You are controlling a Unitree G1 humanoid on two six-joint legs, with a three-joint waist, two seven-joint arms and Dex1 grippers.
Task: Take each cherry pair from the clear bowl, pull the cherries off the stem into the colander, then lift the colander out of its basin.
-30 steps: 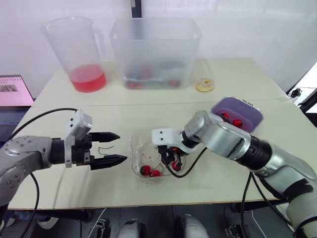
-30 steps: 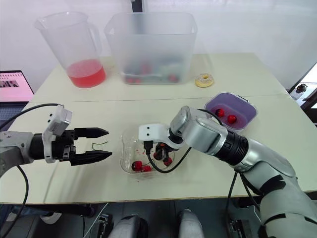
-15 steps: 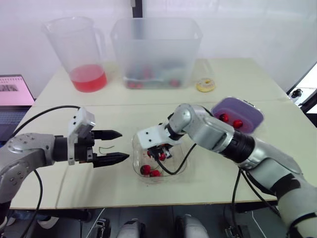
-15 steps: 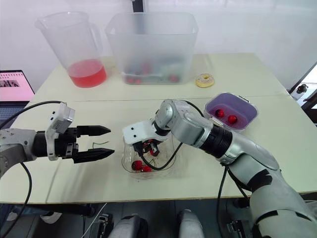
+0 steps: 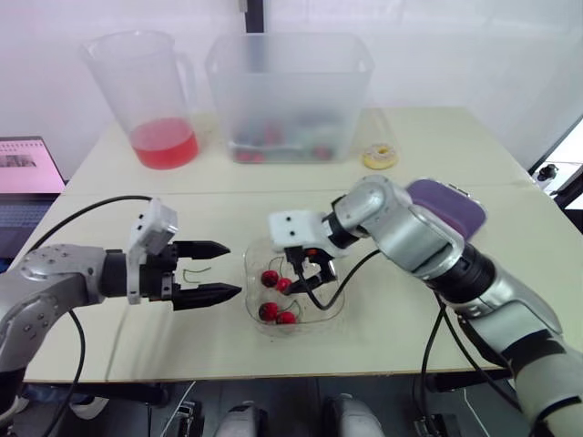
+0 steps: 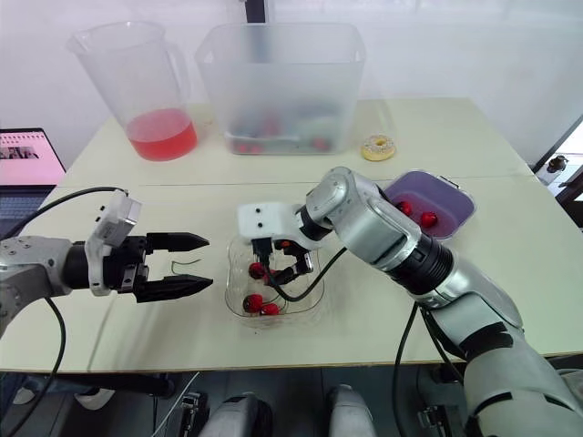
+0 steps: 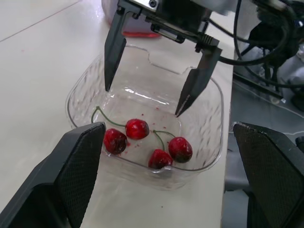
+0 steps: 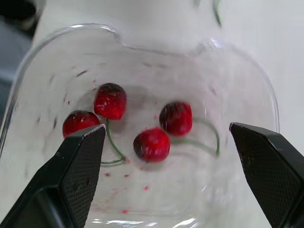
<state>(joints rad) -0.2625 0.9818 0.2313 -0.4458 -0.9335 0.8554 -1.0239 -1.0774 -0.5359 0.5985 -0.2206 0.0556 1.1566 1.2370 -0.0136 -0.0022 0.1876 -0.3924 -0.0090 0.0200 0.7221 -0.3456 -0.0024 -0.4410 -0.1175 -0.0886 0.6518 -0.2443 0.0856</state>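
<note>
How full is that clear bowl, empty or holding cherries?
Not empty: the clear bowl holds four stemmed cherries; the open right end effector hangs over them.

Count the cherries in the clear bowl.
4, as two stem-joined pairs: one pair below the open right gripper, other pair at the clear bowl's near side. None look hidden.
</note>
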